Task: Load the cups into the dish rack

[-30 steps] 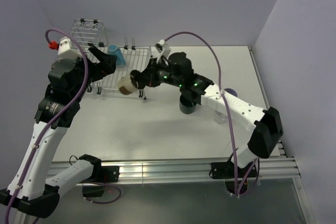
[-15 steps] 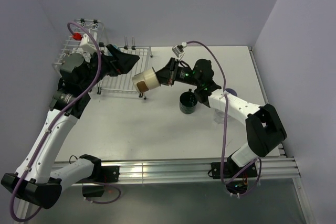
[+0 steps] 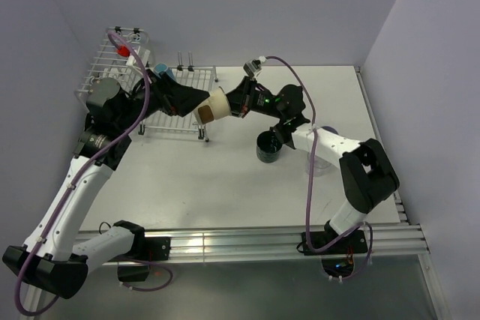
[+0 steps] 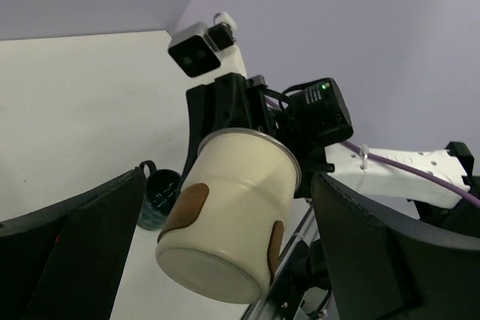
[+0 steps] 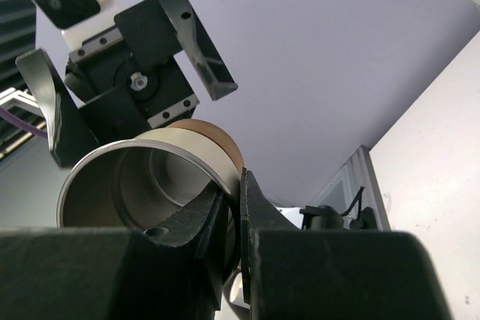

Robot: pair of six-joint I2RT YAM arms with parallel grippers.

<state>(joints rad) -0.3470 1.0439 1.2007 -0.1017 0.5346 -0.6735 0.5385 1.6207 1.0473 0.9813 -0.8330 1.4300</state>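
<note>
**While the Cup Is Changing Hands**

While the right gripper (image 3: 229, 103) is pinching the rim of the tan-brown cup (image 3: 211, 108) and holding it on its side in mid-air, close by the right end of the dish rack (image 3: 171, 119), the left gripper (image 3: 193, 101) is standing fully spread. Its fingers (image 4: 82, 237) are flanking the cup body without visible contact. A handover appears to be underway. Next, the left jaws need closing on the cup wall before the right ones let go, or the cup risks falling. The dark teal mug (image 3: 268, 148) is waiting on the table (image 3: 225, 185).
</note>
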